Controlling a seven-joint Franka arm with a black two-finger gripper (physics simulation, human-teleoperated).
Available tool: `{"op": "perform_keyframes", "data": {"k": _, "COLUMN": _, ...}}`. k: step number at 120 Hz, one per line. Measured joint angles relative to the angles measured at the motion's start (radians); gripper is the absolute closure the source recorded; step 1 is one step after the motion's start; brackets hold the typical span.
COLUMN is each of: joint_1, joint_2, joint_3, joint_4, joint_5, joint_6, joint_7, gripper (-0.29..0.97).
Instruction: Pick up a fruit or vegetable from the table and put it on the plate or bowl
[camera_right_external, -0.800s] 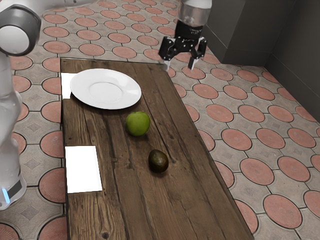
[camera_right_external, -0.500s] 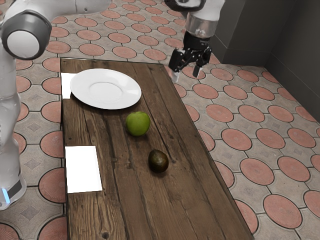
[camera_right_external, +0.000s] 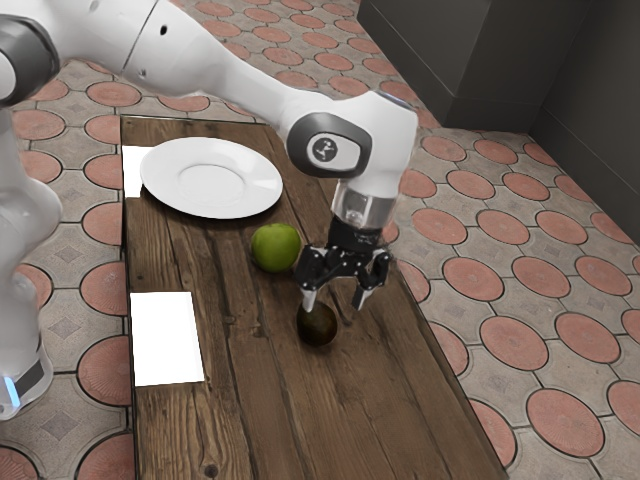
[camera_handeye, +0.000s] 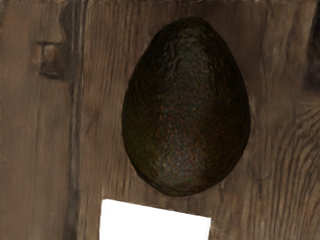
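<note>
Avocado (camera_right_external: 318, 327) (camera_handeye: 186, 107): one. Lies on the surface (camera_right_external: 300, 420), about midway along its length. Egg-shaped, with dark green-brown, pebbled skin.

Claw (camera_right_external: 335, 303): one, black, with two fingers. It hangs just above the avocado with the fingers spread apart, one to each side, and not clamped on it. Whether a tip touches the skin cannot be told.

Arm (camera_right_external: 340, 145): one, white with a grey joint cap. It reaches over the avocado from the exterior view's upper left.

Apple (camera_right_external: 275, 247): one, green, round and smooth. It is near the avocado on the side toward the plate, not touching it.

Plate (camera_right_external: 211, 176): one, white, round and shallow. It is well apart from the avocado, beyond the apple, and has nothing on it.

White cards: two, flat and rectangular. One (camera_right_external: 166, 338) (camera_handeye: 155, 222) is level with the avocado at the surface's far long edge. The other (camera_right_external: 132, 170) is partly under the plate.

Surface: one, made of dark, rough, grained planks. Its nearer long edge runs well clear of the avocado on the exterior view's right. Bare wood stretches from the avocado to the near end.

Floor (camera_right_external: 520, 260): round terracotta tiles set in grey, seen past that edge.
</note>
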Motion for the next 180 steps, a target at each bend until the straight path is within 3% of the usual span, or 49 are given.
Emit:
{"op": "perform_keyframes", "data": {"k": 8, "joint_1": -0.006, "joint_2": -0.041, "joint_3": 0.025, "joint_4": -0.073, "joint_5": -0.034, "joint_6": 0.033, "joint_7": 0.009, "gripper": 0.00}}
{"op": "perform_keyframes", "data": {"k": 21, "joint_1": 0.070, "joint_2": -0.073, "joint_3": 0.047, "joint_4": -0.122, "joint_5": -0.060, "joint_6": 0.068, "joint_7": 0.021, "gripper": 0.00}}
{"op": "perform_keyframes", "data": {"k": 62, "joint_1": 0.016, "joint_2": -0.066, "joint_3": 0.042, "joint_4": -0.213, "joint_5": -0.079, "joint_6": 0.185, "joint_7": 0.048, "gripper": 0.00}}
{"op": "perform_keyframes", "data": {"k": 88, "joint_1": 0.016, "joint_2": -0.027, "joint_3": 0.063, "joint_4": -0.247, "joint_5": -0.140, "joint_6": 0.227, "joint_7": 0.060, "gripper": 0.04}}
{"op": "perform_keyframes", "data": {"k": 117, "joint_1": 0.024, "joint_2": -0.030, "joint_3": 0.086, "joint_4": -0.268, "joint_5": -0.161, "joint_6": 0.246, "joint_7": 0.070, "gripper": 0.33}}
{"op": "perform_keyframes", "data": {"k": 136, "joint_1": 0.015, "joint_2": -0.033, "joint_3": 0.086, "joint_4": -0.259, "joint_5": -0.154, "joint_6": 0.262, "joint_7": 0.076, "gripper": 0.38}}
{"op": "perform_keyframes", "data": {"k": 145, "joint_1": 0.026, "joint_2": -0.066, "joint_3": 0.087, "joint_4": -0.237, "joint_5": -0.106, "joint_6": 0.265, "joint_7": 0.079, "gripper": 0.41}}
{"op": "perform_keyframes", "data": {"k": 153, "joint_1": 0.092, "joint_2": -0.126, "joint_3": 0.087, "joint_4": -0.227, "joint_5": -0.042, "joint_6": 0.267, "joint_7": 0.081, "gripper": 0.42}}
{"op": "perform_keyframes", "data": {"k": 160, "joint_1": 0.211, "joint_2": -0.177, "joint_3": 0.073, "joint_4": -0.225, "joint_5": -0.003, "joint_6": 0.265, "joint_7": 0.086, "gripper": 0.44}}
{"op": "perform_keyframes", "data": {"k": 166, "joint_1": 0.405, "joint_2": -0.238, "joint_3": -0.051, "joint_4": -0.233, "joint_5": 0.019, "joint_6": 0.254, "joint_7": 0.091, "gripper": 0.44}}
{"op": "perform_keyframes", "data": {"k": 173, "joint_1": 0.706, "joint_2": -0.374, "joint_3": -0.296, "joint_4": -0.280, "joint_5": 0.030, "joint_6": 0.220, "joint_7": 0.097, "gripper": 0.40}}
{"op": "perform_keyframes", "data": {"k": 180, "joint_1": 0.882, "joint_2": -0.454, "joint_3": -0.399, "joint_4": -0.301, "joint_5": 0.025, "joint_6": 0.172, "joint_7": 0.107, "gripper": 0.36}}
